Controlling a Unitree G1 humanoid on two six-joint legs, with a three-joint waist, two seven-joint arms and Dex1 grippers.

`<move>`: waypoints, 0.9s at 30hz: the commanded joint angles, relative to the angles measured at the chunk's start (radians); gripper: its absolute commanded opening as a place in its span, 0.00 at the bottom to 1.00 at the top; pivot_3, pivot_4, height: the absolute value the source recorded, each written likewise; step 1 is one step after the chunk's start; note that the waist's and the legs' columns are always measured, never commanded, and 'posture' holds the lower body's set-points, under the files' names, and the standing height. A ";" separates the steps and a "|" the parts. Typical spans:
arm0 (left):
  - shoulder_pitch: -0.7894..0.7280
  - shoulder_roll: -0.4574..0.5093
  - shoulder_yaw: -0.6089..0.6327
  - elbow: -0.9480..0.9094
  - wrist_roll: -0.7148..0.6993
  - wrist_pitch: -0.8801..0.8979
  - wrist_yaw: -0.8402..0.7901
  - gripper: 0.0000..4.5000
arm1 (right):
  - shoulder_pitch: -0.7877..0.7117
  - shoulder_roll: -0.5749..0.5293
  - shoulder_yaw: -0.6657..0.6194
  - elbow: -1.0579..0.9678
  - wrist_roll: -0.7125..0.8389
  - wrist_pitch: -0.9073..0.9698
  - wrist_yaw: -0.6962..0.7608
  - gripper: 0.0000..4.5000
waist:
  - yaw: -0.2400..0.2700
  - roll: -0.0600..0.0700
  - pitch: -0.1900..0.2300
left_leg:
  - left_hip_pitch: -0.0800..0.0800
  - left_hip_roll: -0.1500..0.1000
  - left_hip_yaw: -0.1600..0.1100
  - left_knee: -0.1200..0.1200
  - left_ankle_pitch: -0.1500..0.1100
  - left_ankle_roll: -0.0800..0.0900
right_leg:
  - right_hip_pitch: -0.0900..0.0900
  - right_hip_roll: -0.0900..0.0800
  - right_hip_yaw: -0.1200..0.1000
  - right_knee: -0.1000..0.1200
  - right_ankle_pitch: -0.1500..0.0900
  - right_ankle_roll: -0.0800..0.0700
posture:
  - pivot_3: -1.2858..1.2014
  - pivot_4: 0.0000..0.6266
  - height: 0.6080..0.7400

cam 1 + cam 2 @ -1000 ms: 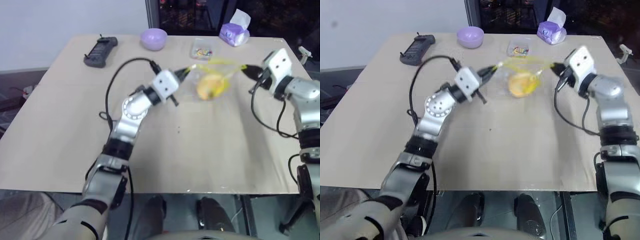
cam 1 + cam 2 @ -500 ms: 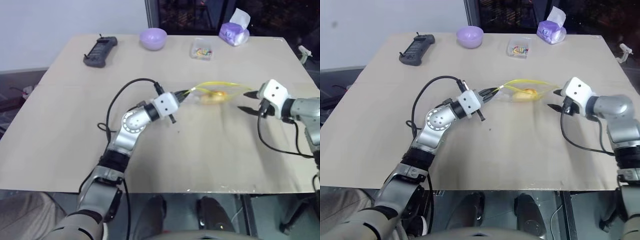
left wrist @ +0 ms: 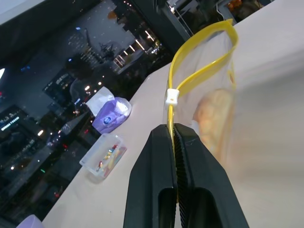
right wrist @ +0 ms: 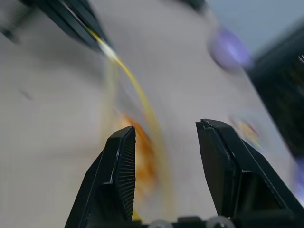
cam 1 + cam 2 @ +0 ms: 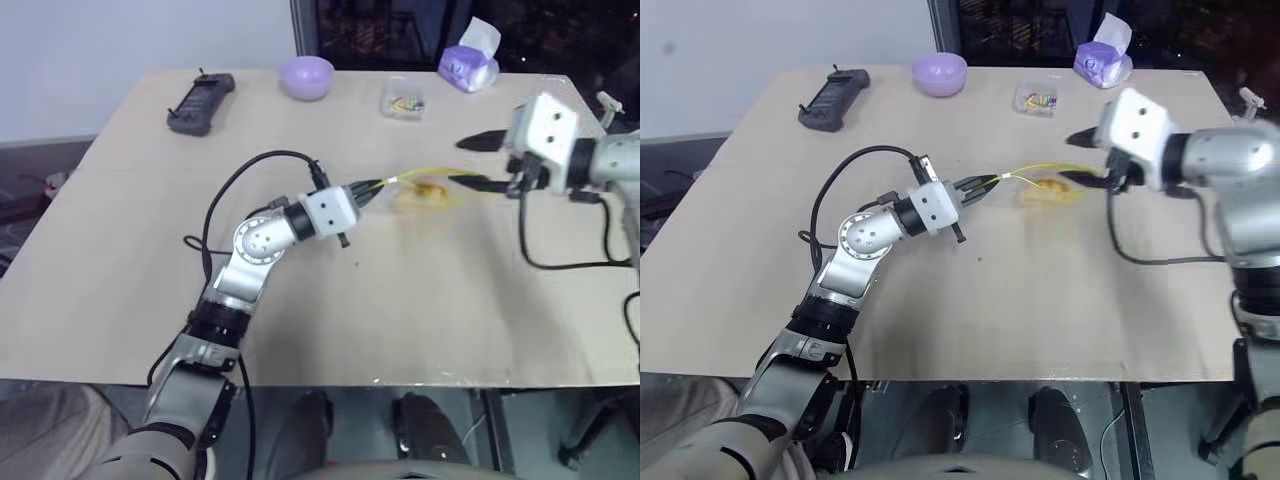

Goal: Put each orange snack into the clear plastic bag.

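Observation:
The clear plastic bag [image 5: 432, 190] hangs in the air from my left gripper with its yellow seal strip [image 3: 199, 52] looped open. The orange snack [image 5: 424, 193] sits inside it, and it shows through the film in the left wrist view as the orange snack [image 3: 214, 113]. My left gripper [image 5: 366, 187] is shut on the left end of the seal strip. My right gripper [image 5: 472, 162] is open at the bag's right end, one finger above the strip and one beside it, holding nothing. In the right wrist view the right gripper [image 4: 164, 129] frames the snack [image 4: 142, 156].
Along the table's far edge stand a black handheld controller [image 5: 200, 101], a lavender bowl [image 5: 306, 76], a small clear box of colourful bits [image 5: 403, 100] and a purple tissue pack [image 5: 468, 65]. Black cables trail from both wrists over the table [image 5: 400, 310].
The right gripper opened and let go of the bag's right end, dipped, then came back up beside it. The bag with the snack sank a little but stayed in mid-air, and the left gripper lowered with it.

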 commanded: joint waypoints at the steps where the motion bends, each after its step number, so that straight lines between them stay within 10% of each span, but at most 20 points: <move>1: -0.008 -0.003 0.010 -0.058 -0.031 0.034 -0.010 0.00 | -0.020 0.032 0.019 -0.027 -0.026 -0.022 -0.038 0.49 | 0.002 0.000 0.000 | 0.000 0.000 0.000 0.000 0.000 0.000 | 0.000 0.000 0.000 0.000 0.000 0.000 | 0.52 0.24 0.97; 26: -0.005 0.043 -0.008 -0.096 0.004 0.035 -0.047 0.00 | -0.081 0.175 0.137 0.123 -0.177 -0.294 -0.052 0.49 | -0.008 0.000 0.000 | 0.001 0.000 0.000 0.000 0.002 -0.003 | 0.000 0.000 0.000 0.001 0.000 0.000 | 0.52 0.24 0.97; 27: -0.004 0.044 -0.008 -0.095 0.007 0.032 -0.046 0.00 | -0.083 0.175 0.137 0.124 -0.178 -0.296 -0.051 0.38 | -0.008 0.000 0.000 | 0.001 0.000 0.000 0.000 0.002 -0.003 | 0.000 0.000 0.000 0.001 0.000 0.000 | 0.52 0.24 0.97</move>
